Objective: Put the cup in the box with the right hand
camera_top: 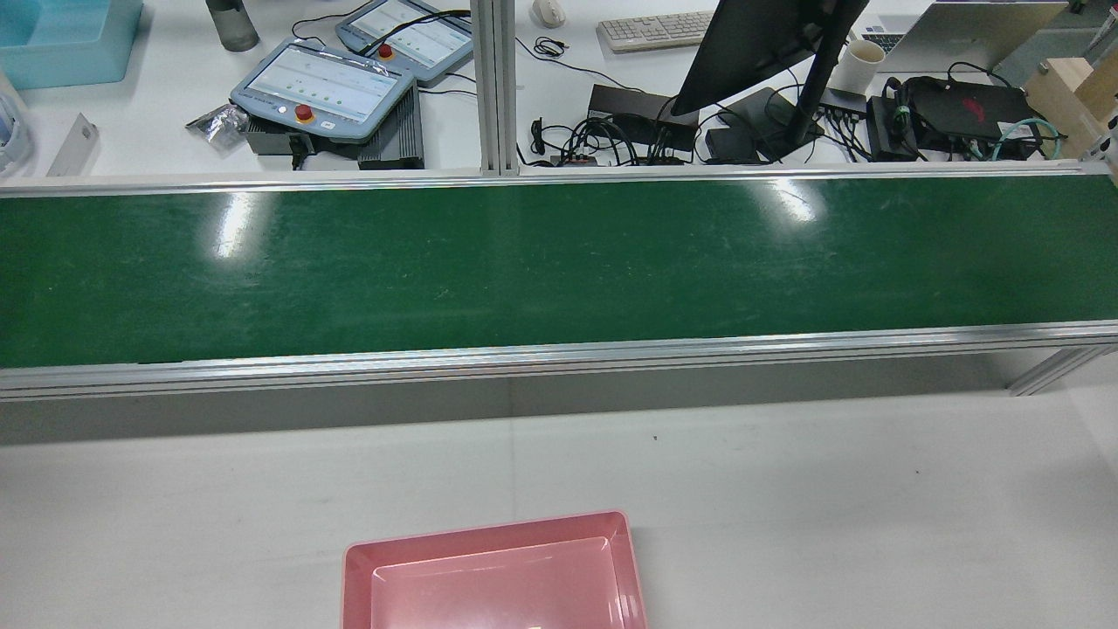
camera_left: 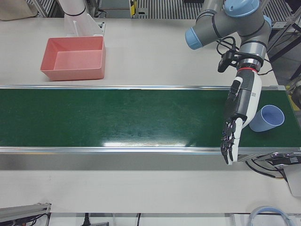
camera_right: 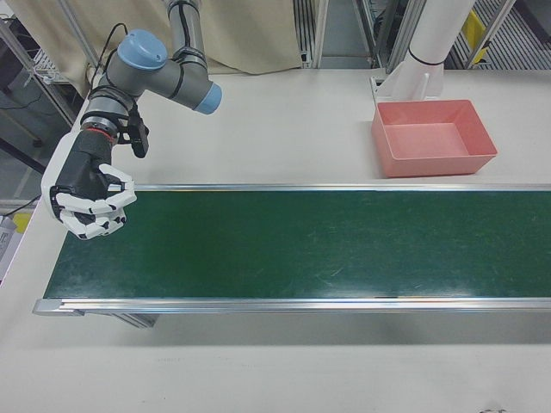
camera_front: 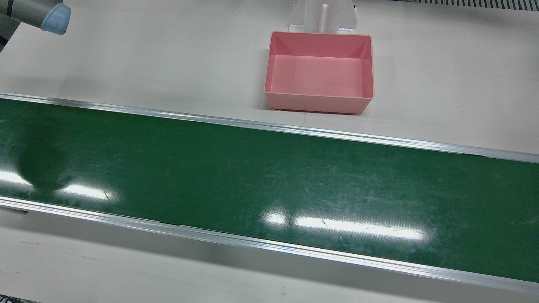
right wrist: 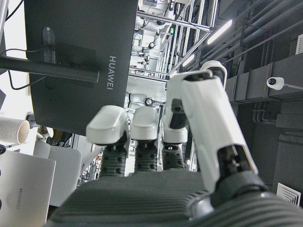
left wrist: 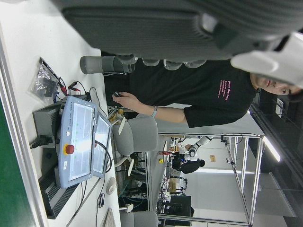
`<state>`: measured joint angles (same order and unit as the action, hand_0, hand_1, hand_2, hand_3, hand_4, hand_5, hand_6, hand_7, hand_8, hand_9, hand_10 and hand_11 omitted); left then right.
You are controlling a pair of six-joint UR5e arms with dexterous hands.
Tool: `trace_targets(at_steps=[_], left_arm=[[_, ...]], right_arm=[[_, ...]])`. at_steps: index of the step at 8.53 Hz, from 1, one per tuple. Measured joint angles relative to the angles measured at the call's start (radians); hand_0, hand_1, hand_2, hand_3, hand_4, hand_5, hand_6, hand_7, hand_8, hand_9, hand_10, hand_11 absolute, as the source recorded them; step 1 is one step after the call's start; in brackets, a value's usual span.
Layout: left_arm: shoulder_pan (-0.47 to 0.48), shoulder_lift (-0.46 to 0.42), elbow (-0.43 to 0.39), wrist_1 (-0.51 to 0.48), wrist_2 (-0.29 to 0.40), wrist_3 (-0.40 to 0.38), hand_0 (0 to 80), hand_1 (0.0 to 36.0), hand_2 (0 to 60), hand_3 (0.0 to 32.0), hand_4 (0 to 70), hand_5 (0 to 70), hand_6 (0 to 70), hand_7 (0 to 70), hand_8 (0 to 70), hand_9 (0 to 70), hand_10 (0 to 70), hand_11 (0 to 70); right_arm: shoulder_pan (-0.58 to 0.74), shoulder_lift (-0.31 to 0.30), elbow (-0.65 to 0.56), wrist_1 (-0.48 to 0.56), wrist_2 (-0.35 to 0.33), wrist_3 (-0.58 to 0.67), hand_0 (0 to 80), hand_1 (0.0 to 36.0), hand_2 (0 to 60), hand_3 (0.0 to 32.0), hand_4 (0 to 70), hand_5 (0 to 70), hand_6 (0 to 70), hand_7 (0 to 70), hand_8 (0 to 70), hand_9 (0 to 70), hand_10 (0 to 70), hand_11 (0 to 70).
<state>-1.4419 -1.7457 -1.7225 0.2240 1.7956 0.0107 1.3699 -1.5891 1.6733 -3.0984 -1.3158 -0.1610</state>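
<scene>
The blue cup [camera_left: 266,118] is standing upright at the end of the green conveyor belt [camera_left: 117,117] on the robot's left side, its open mouth facing up. The left hand [camera_left: 237,117] is hanging just beside the cup with its fingers stretched out nearly level and holding nothing. The pink box [camera_right: 433,136] is sitting empty on the white table [camera_front: 442,71] beyond the belt's far edge, near the white pedestal [camera_right: 411,77], well apart from the cup. At the belt's opposite end, the right hand [camera_right: 89,200] is hovering above the belt's edge with its fingers [right wrist: 142,125] curled in together, gripping nothing. In the rear view, 2 teach pendants [camera_top: 327,87] are resting on the desk behind the belt.
</scene>
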Motion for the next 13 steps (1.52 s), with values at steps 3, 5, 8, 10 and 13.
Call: trace_targets(at_steps=[3, 5, 8, 10, 13], left_arm=[[0.0, 0.0, 0.0, 0.0, 0.0, 0.0, 0.0, 0.0, 0.0, 0.0, 0.0, 0.0, 0.0, 0.0, 0.0, 0.0, 0.0, 0.0], [0.0, 0.0, 0.0, 0.0, 0.001, 0.0, 0.0, 0.0, 0.0, 0.0, 0.0, 0.0, 0.0, 0.0, 0.0, 0.0, 0.0, 0.0], [0.0, 0.0, 0.0, 0.0, 0.001, 0.0, 0.0, 0.0, 0.0, 0.0, 0.0, 0.0, 0.0, 0.0, 0.0, 0.0, 0.0, 0.0], [0.0, 0.0, 0.001, 0.0, 0.0, 0.0, 0.0, 0.0, 0.0, 0.0, 0.0, 0.0, 0.0, 0.0, 0.0, 0.0, 0.0, 0.0], [0.0, 0.0, 0.0, 0.0, 0.001, 0.0, 0.0, 0.0, 0.0, 0.0, 0.0, 0.0, 0.0, 0.0, 0.0, 0.0, 0.0, 0.0]], right_arm=[[-0.001, -0.002, -0.016, 0.0, 0.001, -0.001, 79.3, 36.0, 60.0, 0.0, 55.7, 25.1, 50.0, 70.0, 70.0, 70.0, 67.4, 70.0], [-0.002, -0.025, -0.038, -0.023, 0.002, 0.029, 80.0, 36.0, 60.0, 0.0, 54.4, 26.3, 50.6, 70.0, 70.0, 70.0, 68.2, 70.0], [-0.006, -0.03, -0.043, -0.07, 0.002, 0.108, 80.0, 36.0, 60.0, 0.0, 60.6, 27.0, 51.6, 70.0, 70.0, 70.0, 70.0, 70.0], [-0.009, 0.003, -0.008, -0.077, 0.002, 0.107, 80.0, 20.4, 0.1, 0.0, 58.4, 24.2, 51.3, 70.0, 70.0, 70.0, 70.0, 70.0], [-0.01, 0.029, 0.006, -0.076, 0.004, 0.096, 75.4, 2.2, 0.0, 0.0, 58.1, 19.6, 49.3, 70.0, 70.0, 70.0, 70.0, 70.0]])
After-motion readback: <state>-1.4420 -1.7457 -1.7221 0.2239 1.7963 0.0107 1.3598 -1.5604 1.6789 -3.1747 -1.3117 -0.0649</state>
